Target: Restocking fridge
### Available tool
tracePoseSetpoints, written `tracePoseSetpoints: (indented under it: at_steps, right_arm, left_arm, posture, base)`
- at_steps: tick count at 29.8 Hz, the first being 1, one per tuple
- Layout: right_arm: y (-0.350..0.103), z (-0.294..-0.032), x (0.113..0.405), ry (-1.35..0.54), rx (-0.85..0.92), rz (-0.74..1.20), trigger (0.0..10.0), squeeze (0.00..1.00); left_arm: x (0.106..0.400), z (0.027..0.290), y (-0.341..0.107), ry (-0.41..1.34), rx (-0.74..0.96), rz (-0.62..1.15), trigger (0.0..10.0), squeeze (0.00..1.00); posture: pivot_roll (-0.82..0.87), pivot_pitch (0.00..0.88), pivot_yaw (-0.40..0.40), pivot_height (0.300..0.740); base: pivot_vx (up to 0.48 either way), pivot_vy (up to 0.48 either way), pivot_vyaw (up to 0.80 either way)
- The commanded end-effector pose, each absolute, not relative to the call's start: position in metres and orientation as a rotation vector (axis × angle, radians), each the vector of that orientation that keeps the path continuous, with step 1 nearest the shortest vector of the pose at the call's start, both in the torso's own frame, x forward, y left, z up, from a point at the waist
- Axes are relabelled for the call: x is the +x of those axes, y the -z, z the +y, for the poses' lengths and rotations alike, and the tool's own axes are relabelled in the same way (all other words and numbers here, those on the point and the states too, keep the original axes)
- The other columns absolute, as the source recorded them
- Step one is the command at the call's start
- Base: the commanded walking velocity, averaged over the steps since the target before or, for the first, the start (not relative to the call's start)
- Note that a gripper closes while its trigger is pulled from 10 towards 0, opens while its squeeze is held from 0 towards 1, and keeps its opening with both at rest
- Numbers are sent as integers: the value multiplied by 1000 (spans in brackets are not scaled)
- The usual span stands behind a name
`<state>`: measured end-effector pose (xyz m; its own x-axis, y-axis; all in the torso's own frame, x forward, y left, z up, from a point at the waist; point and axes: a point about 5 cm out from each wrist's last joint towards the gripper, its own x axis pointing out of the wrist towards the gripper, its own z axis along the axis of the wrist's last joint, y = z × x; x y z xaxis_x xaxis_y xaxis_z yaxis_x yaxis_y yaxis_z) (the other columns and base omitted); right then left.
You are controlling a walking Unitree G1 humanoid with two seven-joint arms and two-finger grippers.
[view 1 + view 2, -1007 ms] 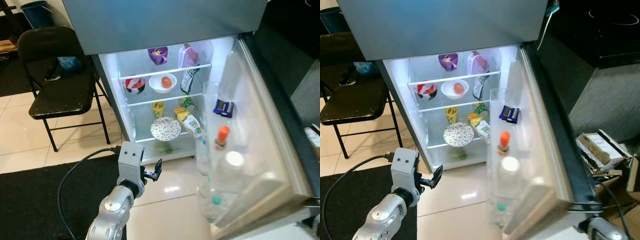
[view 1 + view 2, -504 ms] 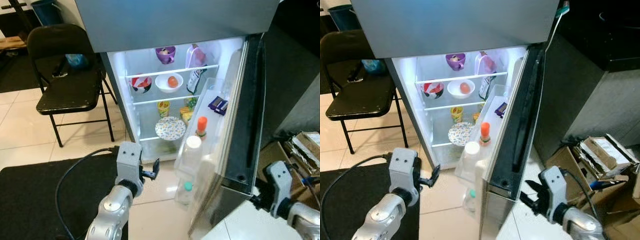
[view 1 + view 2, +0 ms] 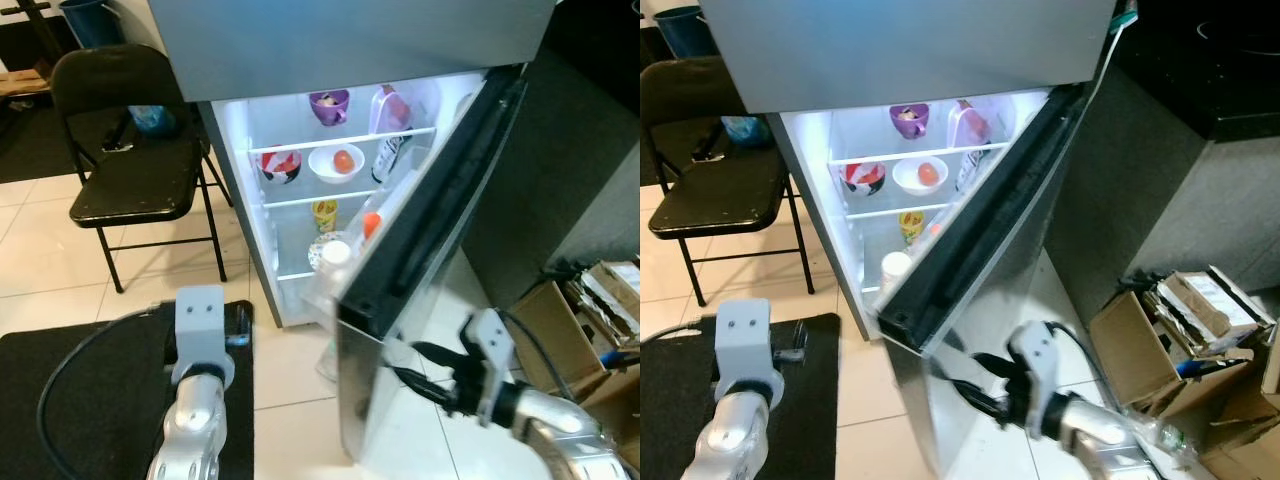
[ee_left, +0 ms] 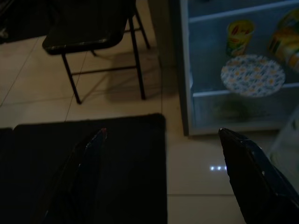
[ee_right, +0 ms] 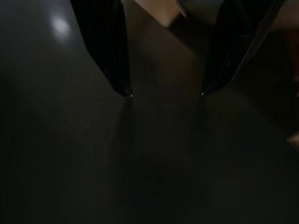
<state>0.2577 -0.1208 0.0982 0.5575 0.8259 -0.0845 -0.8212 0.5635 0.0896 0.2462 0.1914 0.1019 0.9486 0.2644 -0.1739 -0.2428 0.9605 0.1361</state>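
The fridge's lit inside [image 3: 300, 190] holds a purple cup [image 3: 329, 104], a white bowl [image 3: 337, 162] with an orange fruit, a red-and-white bowl [image 3: 280, 165], a yellow cup [image 3: 324, 213] and a patterned plate [image 4: 252, 74]. The grey door [image 3: 420, 250] stands about half shut, with a white-capped bottle [image 3: 335, 255] and an orange-capped bottle [image 3: 371, 222] in its rack. My right gripper [image 3: 965, 380] is open, both fingertips [image 5: 128, 93] against the door's dark outer face. My left gripper [image 4: 162, 133] hangs open and empty over the black mat [image 3: 60, 400].
A black folding chair [image 3: 130, 190] stands left of the fridge, with a blue bin [image 3: 85, 20] behind it. Cardboard boxes [image 3: 1180, 320] lie on the floor at the right, by a dark counter [image 3: 1200, 70]. Pale floor tiles lie in front of the fridge.
The door has swung from wide open to about half shut. My right arm has come into view with its gripper against the door's outside. My left gripper has drawn back to the left.
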Motion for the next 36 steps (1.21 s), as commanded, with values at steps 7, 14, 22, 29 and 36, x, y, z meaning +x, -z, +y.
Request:
tracePoseSetpoints:
  at_steps: [7,14,22,29,36]
  right_arm:
    - [-135,-141,298,-611,-29,-72,10000,0]
    - [-128,-194,306,-367,-129,-14,10000,0]
    - [-114,-218,302,-251,-149,45,10000,0]
    - [-114,-228,301,-223,-150,37,10000,0]
    - [-113,-230,301,-215,-153,38,10000,0]
  left_arm:
    - [231,155,-101,15,50,182,10000,0]
    - [230,124,-101,255,44,198,10000,0]
    - [243,107,-105,376,-44,221,10000,0]
    - [236,106,-100,453,-59,272,10000,0]
    - [207,91,-90,643,-72,374,10000,0]
  posture:
    - [-106,189,45,740]
    - [-117,189,41,740]
    - [-123,189,39,740]
    - [-131,194,50,740]
    - [-129,199,49,740]
  base:
    - [0,0,0]
    - [0,0,0]
    - [0,0,0]
    - [0,0,0]
    - [0,0,0]
